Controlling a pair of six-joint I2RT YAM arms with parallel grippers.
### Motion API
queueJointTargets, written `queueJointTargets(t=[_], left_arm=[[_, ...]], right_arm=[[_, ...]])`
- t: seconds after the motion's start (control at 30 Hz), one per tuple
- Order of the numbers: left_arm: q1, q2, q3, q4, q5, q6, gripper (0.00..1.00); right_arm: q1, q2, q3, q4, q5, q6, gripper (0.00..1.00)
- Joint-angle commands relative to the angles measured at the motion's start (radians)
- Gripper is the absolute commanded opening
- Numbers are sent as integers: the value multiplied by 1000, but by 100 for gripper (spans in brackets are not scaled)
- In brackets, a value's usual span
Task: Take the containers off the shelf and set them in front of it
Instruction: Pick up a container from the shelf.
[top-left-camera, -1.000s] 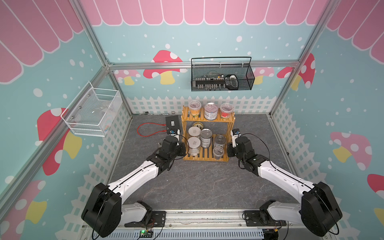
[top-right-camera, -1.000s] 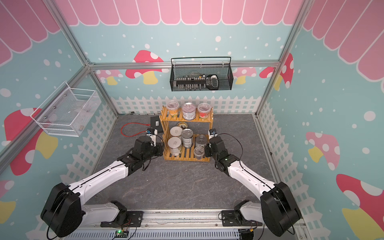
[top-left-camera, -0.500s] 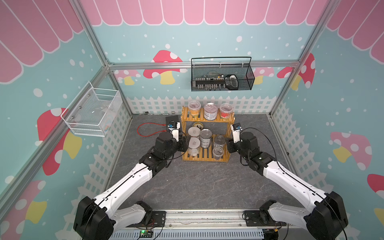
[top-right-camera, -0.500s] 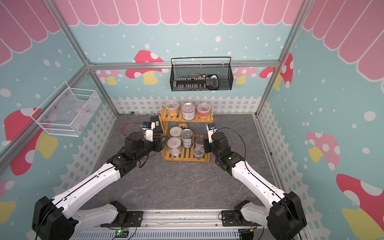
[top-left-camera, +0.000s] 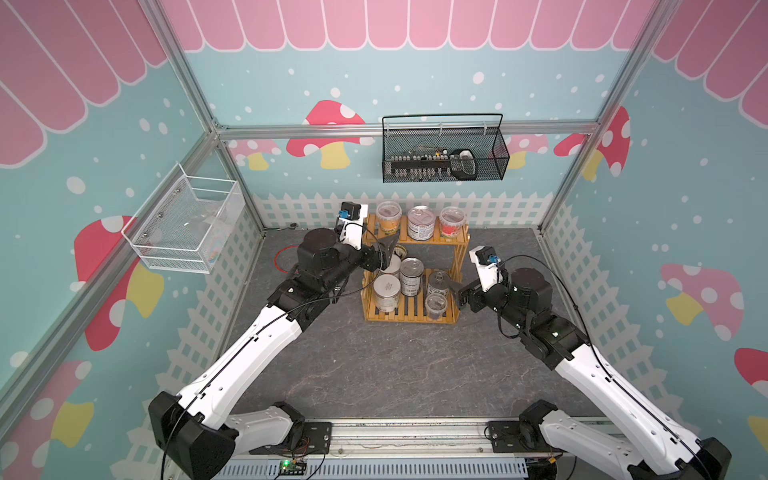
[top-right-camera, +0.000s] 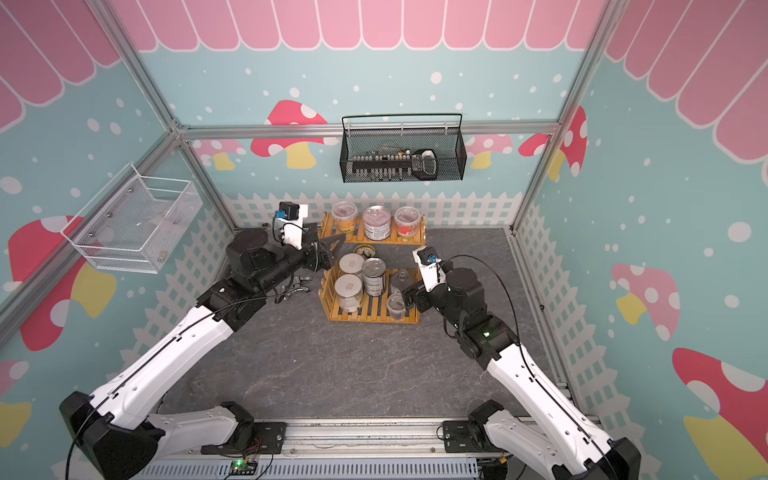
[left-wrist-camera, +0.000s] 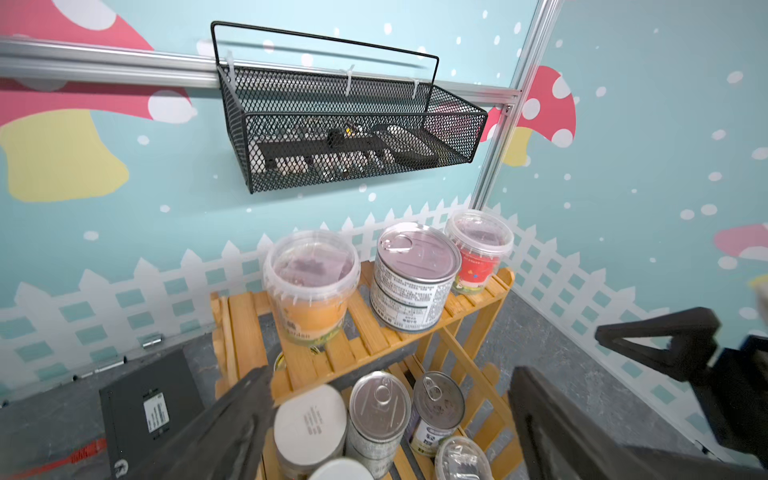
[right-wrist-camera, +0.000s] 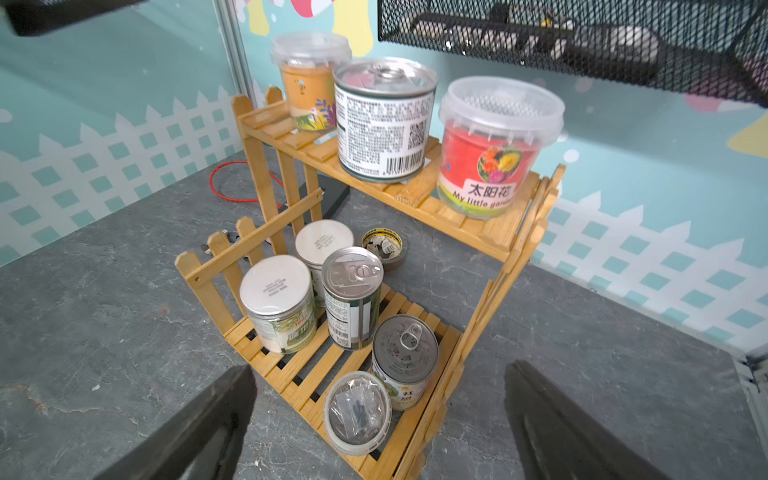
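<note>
The shelf (top-left-camera: 411, 320) of yellow wooden slats stands at the back middle of the floor, and every one of the containers in view is on it. Its upper tier holds an orange tub (left-wrist-camera: 309, 286), a labelled tin (left-wrist-camera: 411, 278) and a red tub (right-wrist-camera: 494, 145). On the lower tier are two white-lidded cans (right-wrist-camera: 278, 303), two pull-tab tins (right-wrist-camera: 353, 295) and a small clear tub (right-wrist-camera: 357, 407). My left gripper (top-left-camera: 386, 254) hangs open at the shelf's left side, above the lower tier. My right gripper (top-left-camera: 456, 291) stands open by the shelf's right front corner, holding nothing.
A tape roll (right-wrist-camera: 384, 247) lies on the floor under the upper tier. A black box (left-wrist-camera: 149, 407) and a red cable (top-left-camera: 282, 259) lie left of the shelf. A black mesh basket (top-left-camera: 444, 158) hangs on the back wall, a white one (top-left-camera: 187, 224) on the left wall.
Both grippers have opened wide. The left arm has risen from low beside the lower tier toward the upper tier's left end. The right gripper has risen too.
</note>
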Motion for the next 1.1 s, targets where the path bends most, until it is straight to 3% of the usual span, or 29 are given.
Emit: queueJointTargets(t=[0.0,0.37,0.53,1.07], left_arm=[[17,82,72,-53,42,76,95],[40,270,249,-91,48,114,98],[64,310,278,-91,10,112,98],[101,362,334,-90,53,121,96]], right_arm=[[-5,-29,49,-23,-26,-36,99],[-22,-42,115,-52,-47,-68,99],[-30,-37,125,-48,-54,-69,99],[-48,-15,134,-34,-74,-65,99]])
